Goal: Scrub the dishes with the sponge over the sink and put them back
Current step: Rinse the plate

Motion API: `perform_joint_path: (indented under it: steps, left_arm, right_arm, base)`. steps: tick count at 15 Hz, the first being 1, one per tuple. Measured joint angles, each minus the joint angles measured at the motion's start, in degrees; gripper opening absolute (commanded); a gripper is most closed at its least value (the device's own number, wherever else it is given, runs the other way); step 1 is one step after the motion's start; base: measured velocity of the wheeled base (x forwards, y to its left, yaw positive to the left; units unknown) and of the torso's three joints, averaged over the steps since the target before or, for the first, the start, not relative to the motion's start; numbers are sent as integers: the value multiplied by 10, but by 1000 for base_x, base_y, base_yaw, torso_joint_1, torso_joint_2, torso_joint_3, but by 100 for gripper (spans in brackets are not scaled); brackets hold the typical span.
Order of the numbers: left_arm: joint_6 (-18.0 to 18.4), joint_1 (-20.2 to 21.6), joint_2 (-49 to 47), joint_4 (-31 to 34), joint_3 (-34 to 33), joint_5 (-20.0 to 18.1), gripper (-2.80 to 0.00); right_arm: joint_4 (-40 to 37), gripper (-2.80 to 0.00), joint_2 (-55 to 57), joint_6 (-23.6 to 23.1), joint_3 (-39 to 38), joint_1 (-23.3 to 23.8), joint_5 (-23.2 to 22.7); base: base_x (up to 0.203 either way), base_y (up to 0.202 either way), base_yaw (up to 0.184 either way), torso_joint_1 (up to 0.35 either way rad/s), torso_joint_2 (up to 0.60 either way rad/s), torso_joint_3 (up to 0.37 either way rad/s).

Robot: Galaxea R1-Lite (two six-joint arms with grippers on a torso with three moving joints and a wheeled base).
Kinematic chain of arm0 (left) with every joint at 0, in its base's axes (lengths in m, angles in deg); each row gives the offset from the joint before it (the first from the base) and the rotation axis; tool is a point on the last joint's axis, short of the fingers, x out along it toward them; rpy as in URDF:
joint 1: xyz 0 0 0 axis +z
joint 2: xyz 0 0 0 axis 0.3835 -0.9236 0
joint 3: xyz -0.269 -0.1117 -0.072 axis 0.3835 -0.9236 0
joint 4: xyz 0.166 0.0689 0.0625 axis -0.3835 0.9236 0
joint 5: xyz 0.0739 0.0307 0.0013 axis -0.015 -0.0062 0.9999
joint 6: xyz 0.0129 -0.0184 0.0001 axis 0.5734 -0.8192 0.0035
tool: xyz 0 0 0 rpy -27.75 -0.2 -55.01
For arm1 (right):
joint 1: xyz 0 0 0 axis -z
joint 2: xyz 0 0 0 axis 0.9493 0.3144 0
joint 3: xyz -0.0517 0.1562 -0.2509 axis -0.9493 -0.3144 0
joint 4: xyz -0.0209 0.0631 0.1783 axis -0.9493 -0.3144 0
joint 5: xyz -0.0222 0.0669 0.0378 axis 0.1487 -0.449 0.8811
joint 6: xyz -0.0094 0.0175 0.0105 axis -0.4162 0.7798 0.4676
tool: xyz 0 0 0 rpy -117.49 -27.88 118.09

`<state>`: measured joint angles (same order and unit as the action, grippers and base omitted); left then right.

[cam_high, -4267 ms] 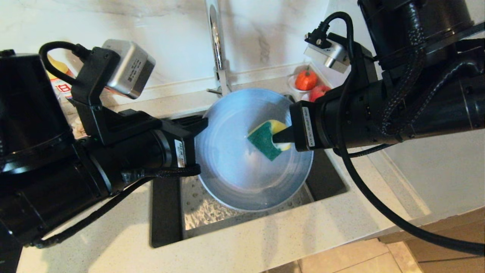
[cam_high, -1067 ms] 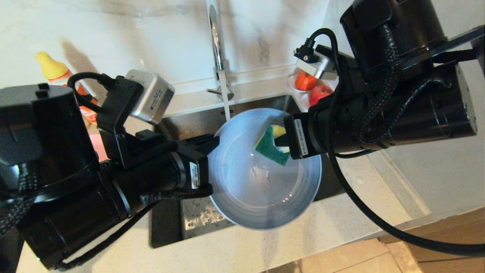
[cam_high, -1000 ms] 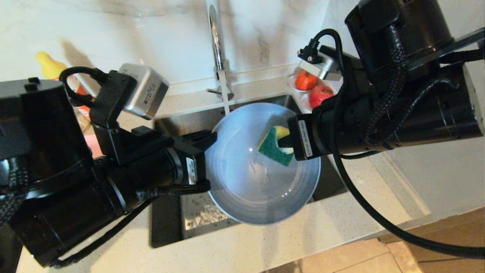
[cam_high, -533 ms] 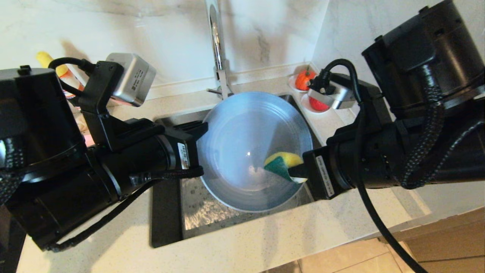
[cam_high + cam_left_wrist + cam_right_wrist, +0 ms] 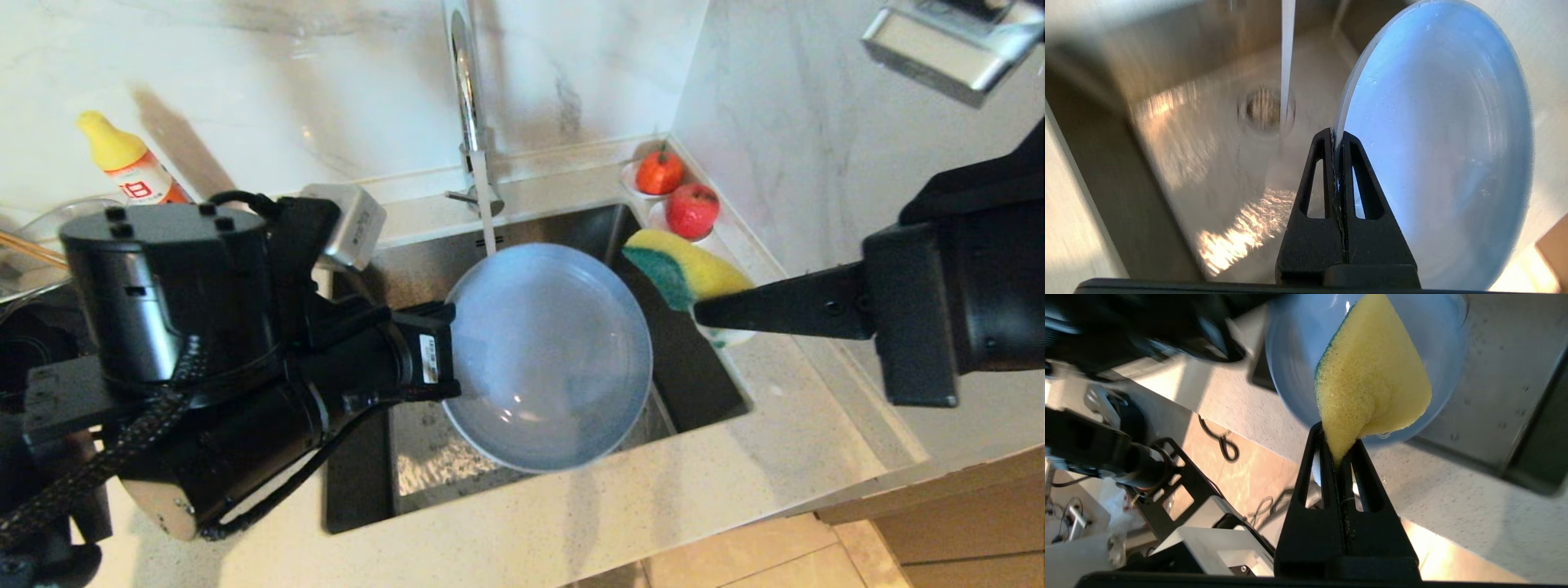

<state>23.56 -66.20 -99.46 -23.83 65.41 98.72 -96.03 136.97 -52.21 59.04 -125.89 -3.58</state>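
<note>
The left gripper (image 5: 1338,136) clamps the blue plate (image 5: 547,355) by its rim above the sink (image 5: 571,224); only its wrist view shows the drain (image 5: 1265,108). The right gripper (image 5: 704,312), right of the plate, pinches the sponge (image 5: 682,273).

Pale speckled stone surface (image 5: 571,531) wraps around the steel sink (image 5: 571,224) set into it. Back right corner has two little white saucers, one with an orange fruit (image 5: 660,171), one with a red apple (image 5: 692,210). Back left there's a yellow-capped bottle (image 5: 131,167) against the marble wall, faucet (image 5: 469,106) behind the basin, water running.
</note>
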Motion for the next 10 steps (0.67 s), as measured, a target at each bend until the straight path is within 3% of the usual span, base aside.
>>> perform_joint_path:
  steps: [3, 10]
  left_arm:
    - [-59, 7, -23, 32, -2, 0, -280]
    - [-169, 92, -102, 29, 38, -3, -280]
  right_arm:
    - [-1, -280, -35, -19, -7, -1, -8]
    - [1, -280, -60, -18, -23, 25, -18]
  base:
    - [0, 0, 0, 0, 0, 0]
    - [0, 0, 0, 0, 0, 0]
